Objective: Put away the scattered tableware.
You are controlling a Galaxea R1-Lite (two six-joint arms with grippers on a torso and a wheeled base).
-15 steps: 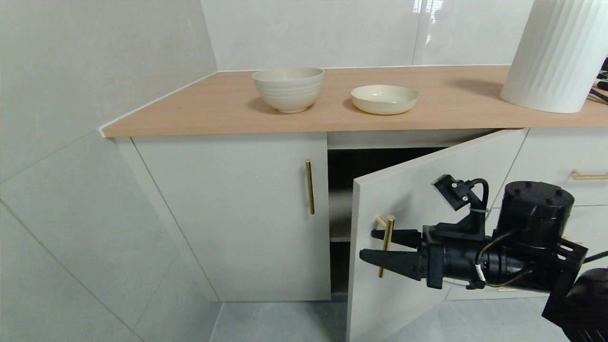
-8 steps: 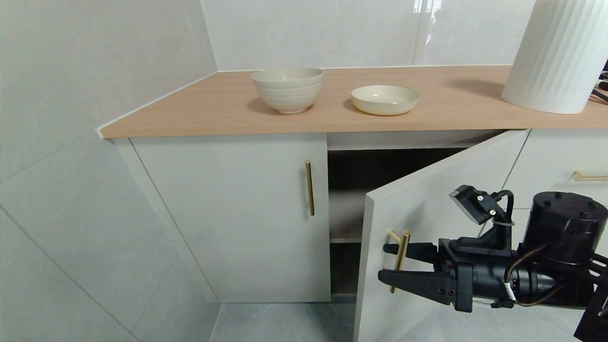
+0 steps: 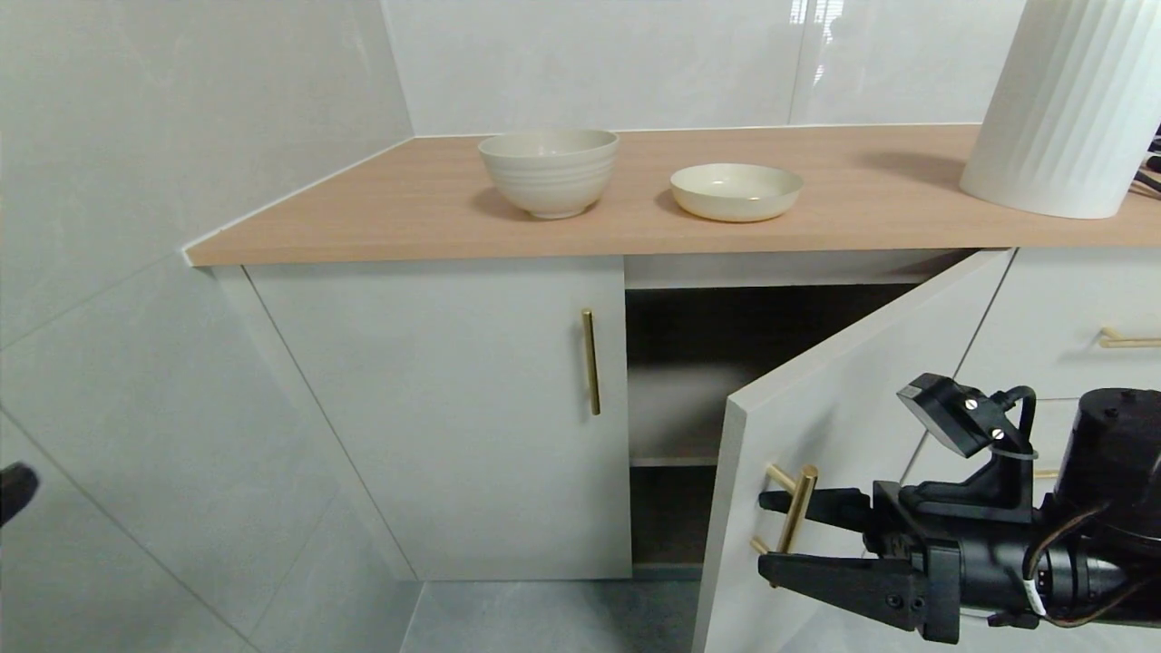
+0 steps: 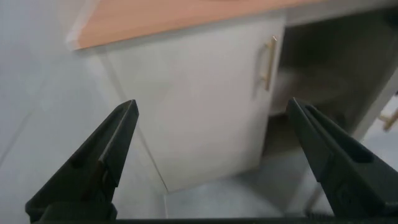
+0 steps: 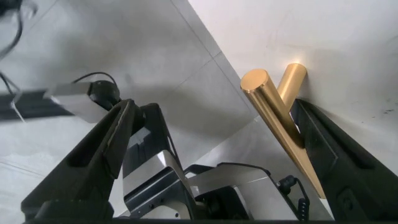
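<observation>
The right gripper sits at the brass handle of the cupboard's right door. Its jaws are spread, not clenched. One finger reaches in behind the bar and the other stays in front. In the right wrist view the handle rests against one finger only, with a wide gap to the other. That reads as a hook rather than a pinch, probably because a bar like this can be pulled from behind without squeezing it.

The door stands partly open, swung out toward the robot. A dark opening shows beside the closed left door, with a pale shelf inside it — likely where the tableware is meant to go.

Neither piece of tableware has been touched, and both are up on the counter. The deep ribbed bowl stands toward the counter's left end, about midway between the back and front edges. The shallow dish lies just beside it to the right, apart from it and roughly above the open compartment. A tall white ribbed vase stands at the counter's right end, well away from both.

The left gripper hangs low with its jaws released and holds nothing. It points at the closed door from off to the left, out of the open door's way and free for a pick-up.

The door probably needs to open wider before anything goes in.
</observation>
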